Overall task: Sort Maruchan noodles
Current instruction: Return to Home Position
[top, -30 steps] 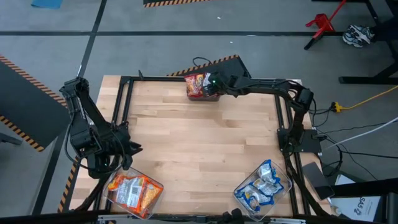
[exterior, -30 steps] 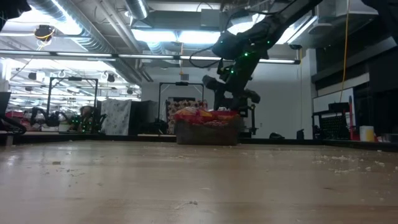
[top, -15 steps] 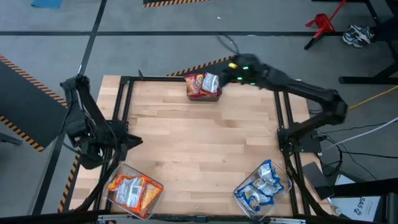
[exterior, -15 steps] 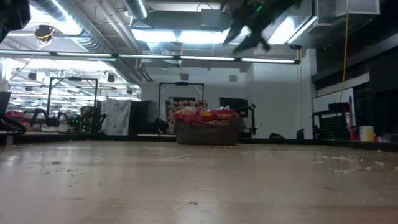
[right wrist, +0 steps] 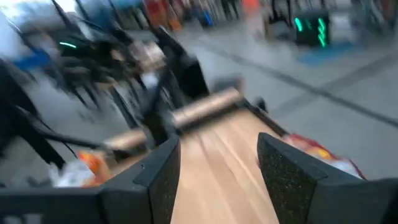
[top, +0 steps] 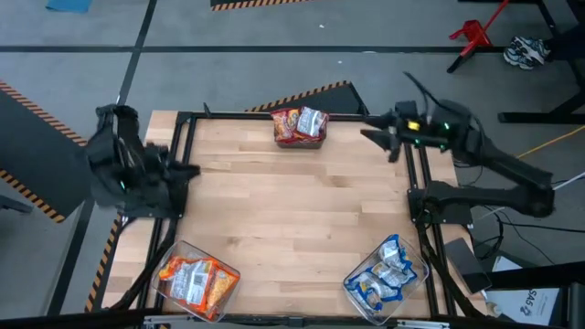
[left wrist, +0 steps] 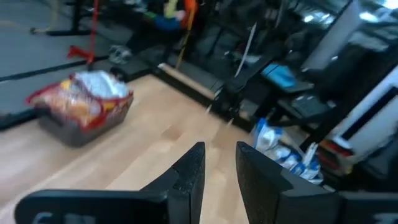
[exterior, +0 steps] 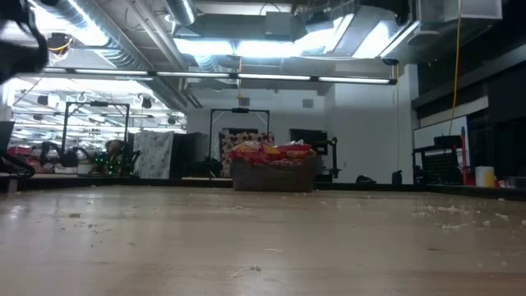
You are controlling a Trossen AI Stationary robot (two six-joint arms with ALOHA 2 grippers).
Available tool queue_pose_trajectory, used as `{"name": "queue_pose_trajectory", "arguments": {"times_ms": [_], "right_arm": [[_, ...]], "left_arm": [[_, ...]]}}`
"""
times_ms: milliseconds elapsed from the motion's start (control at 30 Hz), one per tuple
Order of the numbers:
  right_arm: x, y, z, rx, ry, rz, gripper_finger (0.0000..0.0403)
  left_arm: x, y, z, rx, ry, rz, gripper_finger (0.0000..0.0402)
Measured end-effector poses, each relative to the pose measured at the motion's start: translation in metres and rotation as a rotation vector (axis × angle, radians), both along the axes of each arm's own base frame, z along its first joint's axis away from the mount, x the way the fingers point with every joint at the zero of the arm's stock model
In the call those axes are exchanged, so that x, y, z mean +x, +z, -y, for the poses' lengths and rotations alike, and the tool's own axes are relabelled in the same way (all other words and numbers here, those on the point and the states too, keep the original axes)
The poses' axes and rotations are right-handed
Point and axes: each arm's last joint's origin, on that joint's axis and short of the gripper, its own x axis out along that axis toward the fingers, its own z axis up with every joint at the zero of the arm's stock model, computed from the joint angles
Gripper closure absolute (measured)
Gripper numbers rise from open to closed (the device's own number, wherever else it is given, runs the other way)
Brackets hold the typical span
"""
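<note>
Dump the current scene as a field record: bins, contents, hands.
black bin: far edge of table, holds red packs
left clear bin: near left corner, holds orange packs
right clear bin: near right corner, holds blue-and-white packs
packs outside bins: none seen
left hand: by the table's left edge, narrowly open, empty
right hand: by the far right corner, open, empty

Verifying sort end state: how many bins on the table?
3: black bin, far edge, red packs; left clear bin, near corner, orange packs; right clear bin, near corner, blue packs. None looks hidden.
</note>
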Motion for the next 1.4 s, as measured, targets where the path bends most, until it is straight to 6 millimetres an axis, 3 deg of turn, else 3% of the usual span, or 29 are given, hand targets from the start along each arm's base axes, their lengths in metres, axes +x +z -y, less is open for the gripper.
{"name": "queue_pose_trajectory", "arguments": {"times_ms": [167, 333, 433, 500, 600, 733, 867, 933, 1033, 1100, 1167, 1267, 1333, 1400], "right_arm": [[-0.018, -0.063, -0.010, 0.041, 0.051, 0.279, 0.0205], [-0.030, -0.119, -0.016, 0.131, 0.095, 0.532, 0.0205], [-0.034, -0.145, -0.018, 0.191, 0.115, 0.603, 0.0205], [-0.038, -0.153, -0.019, 0.192, 0.112, 0.651, 0.0205], [-0.045, -0.149, -0.020, 0.178, 0.087, 0.729, 0.0205], [-0.053, -0.122, -0.024, 0.266, 0.124, 0.767, 0.0205], [-0.060, -0.078, -0.034, 0.427, 0.237, 0.650, 0.0205], [-0.070, -0.047, -0.040, 0.426, 0.188, 0.623, 0.0205], [-0.078, -0.020, -0.048, 0.412, 0.073, 0.511, 0.0205], [-0.064, -0.023, -0.052, 0.419, 0.072, 0.462, 0.0205], [-0.037, -0.030, -0.061, 0.382, 0.102, 0.460, 0.0205], [-0.003, -0.054, -0.086, 0.275, 0.082, 0.432, 0.0205], [-0.004, -0.060, -0.094, 0.214, -0.020, 0.435, 0.0205], [-0.016, -0.051, -0.094, 0.198, -0.106, 0.501, 0.0205]], "left_arm": [[-0.022, 0.017, -0.042, -0.028, -0.159, 0.074, 0.0318], [-0.036, 0.033, -0.064, 0.028, -0.457, 0.292, 0.0318], [-0.042, 0.028, -0.073, 0.110, -0.600, 0.468, 0.0318], [-0.045, 0.014, -0.078, 0.123, -0.628, 0.507, 0.0318], [-0.042, -0.001, -0.075, 0.141, -0.549, 0.434, 0.0318], [-0.043, -0.001, -0.075, 0.123, -0.600, 0.457, 0.0318], [-0.044, 0.001, -0.077, 0.116, -0.632, 0.471, 0.0318], [-0.046, 0.006, -0.082, 0.093, -0.634, 0.493, 0.0318], [-0.047, 0.009, -0.084, 0.120, -0.655, 0.507, 0.0318], [-0.047, 0.010, -0.085, 0.138, -0.657, 0.513, 0.0318], [-0.047, 0.011, -0.086, 0.146, -0.652, 0.515, 0.0318], [-0.047, 0.010, -0.086, 0.152, -0.650, 0.508, 0.0318], [-0.046, 0.008, -0.087, 0.161, -0.625, 0.471, 0.0318], [-0.046, 0.007, -0.091, 0.164, -0.583, 0.419, 0.0318]]}}
